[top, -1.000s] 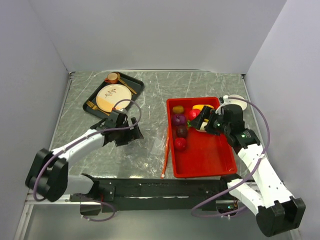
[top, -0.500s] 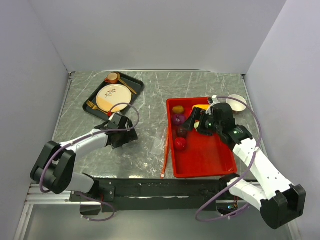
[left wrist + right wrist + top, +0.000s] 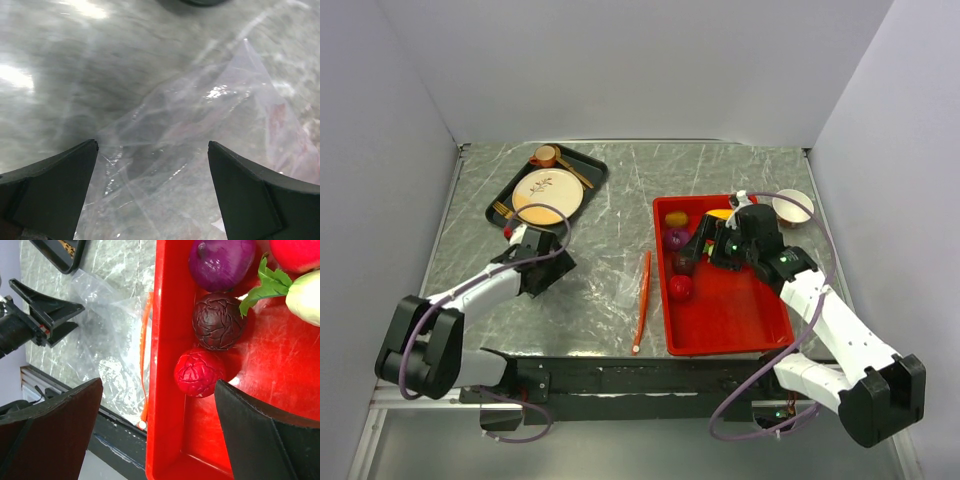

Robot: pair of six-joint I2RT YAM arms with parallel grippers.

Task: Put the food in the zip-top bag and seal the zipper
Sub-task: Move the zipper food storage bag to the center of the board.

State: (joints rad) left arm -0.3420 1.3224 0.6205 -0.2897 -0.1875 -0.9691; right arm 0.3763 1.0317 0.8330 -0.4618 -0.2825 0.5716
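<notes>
The clear zip-top bag (image 3: 605,290) lies flat on the table between my left gripper and the red tray. Its orange-red zipper (image 3: 641,300) runs beside the tray's left wall, with the white tab (image 3: 141,425) at the near end. My left gripper (image 3: 558,266) is open at the bag's left edge, and film of the bag (image 3: 200,130) shows between its fingers (image 3: 60,175). My right gripper (image 3: 698,246) is open and empty, above the tray's left side. Below it lie a red fruit (image 3: 199,372), a maroon one (image 3: 219,320), a purple one (image 3: 222,262) and a white piece with a green tip (image 3: 305,297).
The food sits in a rigid red tray (image 3: 740,320) at right. A yellow piece (image 3: 676,218) and an orange-yellow piece (image 3: 720,213) lie at its far end. A white bowl (image 3: 792,207) stands to the right of the tray's far end. A black tray (image 3: 500,195) with a patterned plate and a cup stands at the back left.
My left gripper has moved left, and the bag with its zipper has shifted left, a little away from the tray. My right gripper has moved left over the fruits.
</notes>
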